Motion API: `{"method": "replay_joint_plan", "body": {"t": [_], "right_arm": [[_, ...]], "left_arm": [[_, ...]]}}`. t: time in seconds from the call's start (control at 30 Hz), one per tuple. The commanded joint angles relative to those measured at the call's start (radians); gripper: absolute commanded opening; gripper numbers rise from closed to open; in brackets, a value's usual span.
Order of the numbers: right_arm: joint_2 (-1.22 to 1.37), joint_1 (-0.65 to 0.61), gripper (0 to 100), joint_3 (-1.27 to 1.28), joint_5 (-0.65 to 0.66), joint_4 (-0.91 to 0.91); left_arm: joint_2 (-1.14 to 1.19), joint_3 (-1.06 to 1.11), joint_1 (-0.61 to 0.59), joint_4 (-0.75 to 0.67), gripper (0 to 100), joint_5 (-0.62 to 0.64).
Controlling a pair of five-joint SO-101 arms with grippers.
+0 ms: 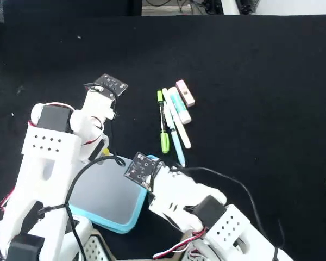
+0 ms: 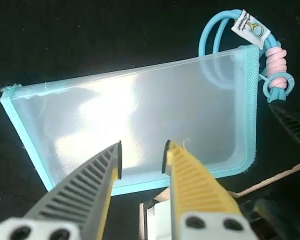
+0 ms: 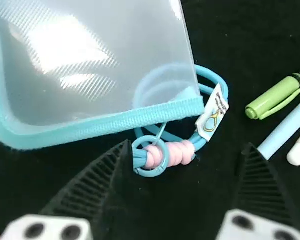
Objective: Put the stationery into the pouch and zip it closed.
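On black table [image 1: 261,81]: pouch [image 1: 106,196] | pens [image 1: 176,114] nearby | grey floor [image 1: 168,10] beyond

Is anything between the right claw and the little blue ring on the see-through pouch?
Nothing visible does: the open right gripper hovers right over the small blue ring at the corner of the clear blue-edged pouch.

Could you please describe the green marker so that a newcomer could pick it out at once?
On the black table, just beyond the see-through pouch with blue edging, lies a small bunch of pens. The green marker is at the bunch's outer edge, on the side toward the left arm. It is the only green one; its neighbours are blue, white and pink.
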Motion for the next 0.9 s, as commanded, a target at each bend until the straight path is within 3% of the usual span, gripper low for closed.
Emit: {"method": "replay_joint_plan", "body": {"t": [0.0, 0.13, 0.3, 0.43, 0.6, 0.87], "right_arm": [[0.004, 0.000, 32.5, -0.076, 0.006, -0.018], [-0.036, 0.069, 32.5, -0.229, 0.003, 0.072], [-0.041, -0.028, 32.8, -0.260, 0.014, 0.236], [-0.041, -0.040, 33.5, -0.214, 0.018, 0.193], [-0.039, -0.040, 41.3, -0.177, 0.083, 0.192], [-0.039, -0.040, 35.1, -0.157, 0.173, 0.183]], "left_arm": [[-0.002, -0.004, -0.007, -0.005, 16, -0.011], [-0.002, -0.001, -0.008, -0.003, 16, -0.011], [-0.002, -0.001, -0.008, -0.005, 16, -0.011], [-0.002, -0.007, -0.001, -0.005, 16, -0.011], [-0.002, -0.001, -0.007, 0.000, 16, -0.011], [-0.046, 0.001, -0.001, 0.000, 16, -0.011]]}}
